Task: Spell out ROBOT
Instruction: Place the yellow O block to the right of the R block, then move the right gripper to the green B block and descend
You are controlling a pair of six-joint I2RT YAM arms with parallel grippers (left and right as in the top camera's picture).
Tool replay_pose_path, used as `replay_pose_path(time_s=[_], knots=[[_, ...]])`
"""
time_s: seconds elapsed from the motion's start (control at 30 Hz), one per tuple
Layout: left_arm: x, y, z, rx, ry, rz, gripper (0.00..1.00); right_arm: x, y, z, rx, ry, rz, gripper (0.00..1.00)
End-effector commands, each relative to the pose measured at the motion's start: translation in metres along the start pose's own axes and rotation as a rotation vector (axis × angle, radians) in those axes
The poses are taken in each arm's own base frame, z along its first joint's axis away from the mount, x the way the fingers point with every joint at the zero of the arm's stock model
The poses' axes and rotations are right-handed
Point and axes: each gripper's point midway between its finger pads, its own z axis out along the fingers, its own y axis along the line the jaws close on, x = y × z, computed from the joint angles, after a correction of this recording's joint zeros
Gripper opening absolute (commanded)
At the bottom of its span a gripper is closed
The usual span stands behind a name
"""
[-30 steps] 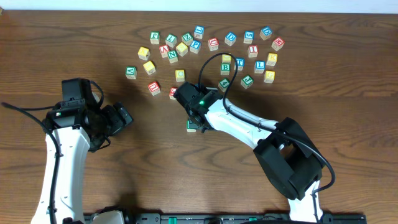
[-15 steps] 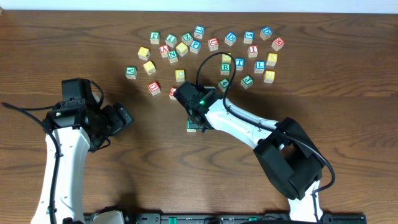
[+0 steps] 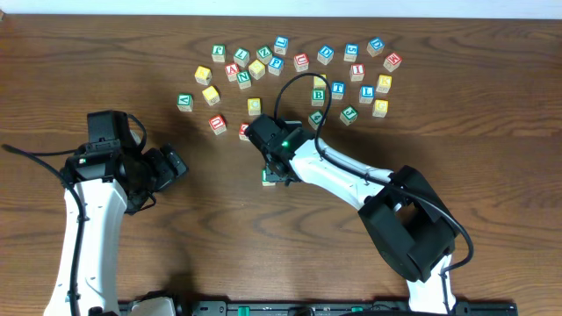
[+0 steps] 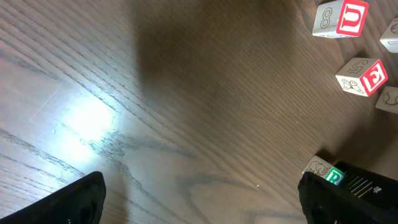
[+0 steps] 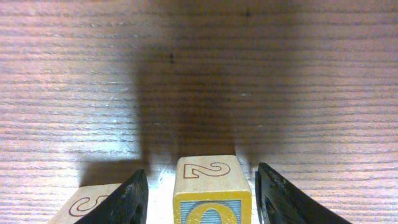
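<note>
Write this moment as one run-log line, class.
right gripper: open, straddling cube on table | second cube: beside it | left gripper: open, empty | word: unfinished

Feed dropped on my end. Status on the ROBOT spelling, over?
Left claw open, empty. Right claw open astride a number-2 cube on the table. Second cube close beside it, none ahead.
</note>
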Motion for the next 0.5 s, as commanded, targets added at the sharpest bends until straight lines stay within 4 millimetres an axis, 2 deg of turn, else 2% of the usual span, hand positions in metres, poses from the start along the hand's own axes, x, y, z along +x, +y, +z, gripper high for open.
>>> replay_pose_path(time_s=[0.0, 0.27, 0.47], knots=[[-0.006, 0.0, -0.005, -0.004, -0.024, -0.005, 0.98, -0.017, -0.001, -0.008, -0.003, -0.038, 0.007, 0.52], [-0.006, 0.0, -0.005, -0.004, -0.025, -0.005, 0.97, -0.036, -0.007, -0.017, -0.016, -0.063, 0.032, 0.53], [-0.006, 0.0, -0.005, -0.004, -0.025, -0.005, 0.98, -0.071, -0.006, -0.044, -0.058, -0.145, 0.023, 0.54]])
